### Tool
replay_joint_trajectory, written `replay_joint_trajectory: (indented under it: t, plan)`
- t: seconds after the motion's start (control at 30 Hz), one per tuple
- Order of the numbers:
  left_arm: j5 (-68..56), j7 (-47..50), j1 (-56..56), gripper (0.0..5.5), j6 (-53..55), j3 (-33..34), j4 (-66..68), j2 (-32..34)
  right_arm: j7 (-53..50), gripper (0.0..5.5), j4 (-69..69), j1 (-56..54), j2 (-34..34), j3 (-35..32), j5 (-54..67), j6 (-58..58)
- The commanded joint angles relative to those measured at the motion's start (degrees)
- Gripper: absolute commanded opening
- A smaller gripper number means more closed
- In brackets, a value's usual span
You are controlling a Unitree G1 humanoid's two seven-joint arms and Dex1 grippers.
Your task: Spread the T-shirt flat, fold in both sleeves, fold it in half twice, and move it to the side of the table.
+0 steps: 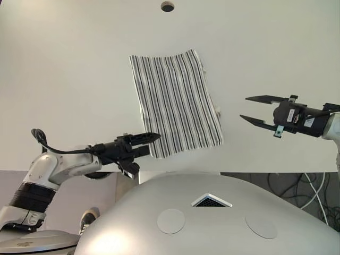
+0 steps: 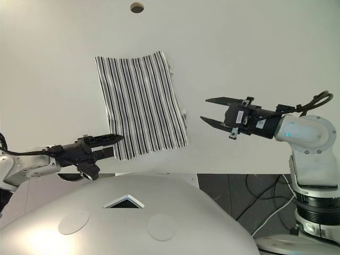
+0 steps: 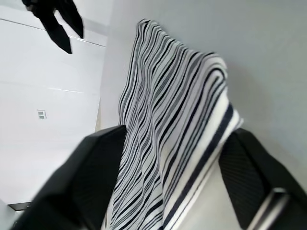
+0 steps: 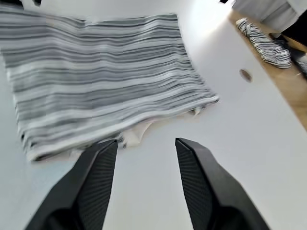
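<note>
Frankly, my left gripper (image 1: 151, 142) has its fingers spread either side of the nearest corner of the folded T-shirt (image 1: 175, 101). If I close too shallow, I may catch only the top layer and peel the fold apart. My right gripper (image 1: 244, 108) hovers splayed and empty beyond the shirt's opposite edge, so a one-handed pull could drag it askew.

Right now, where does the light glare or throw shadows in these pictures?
Right wrist view: a bright glare patch washes out the table past the T-shirt. Left and right eye views: soft light on the table, but a bright glare on my silver body at the lower left. Left wrist view: the table looks grey and dim beside the T-shirt.
</note>
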Motion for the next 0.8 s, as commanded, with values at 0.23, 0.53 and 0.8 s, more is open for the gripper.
replay_joint_trajectory:
  t: [0.23,0.53,0.8]
  plan:
    - [6.8,-3.7,-1.0,1.35,2.4,-5.2,4.6,1.9,-0.5,2.25,4.7,5.1,-4.0,1.4,-6.2,-9.9]
    - [8.9,-2.2,-3.1,0.45,2.2,-5.6,7.4,4.7,-12.8,3.18,6.7,0.7,-4.5,7.3,-28.0,-24.6]
    - [9.4,0.3,-2.7,0.09,2.3,-5.0,8.0,6.8,-22.2,4.01,12.9,-3.6,-5.9,14.1,-39.3,-41.5]
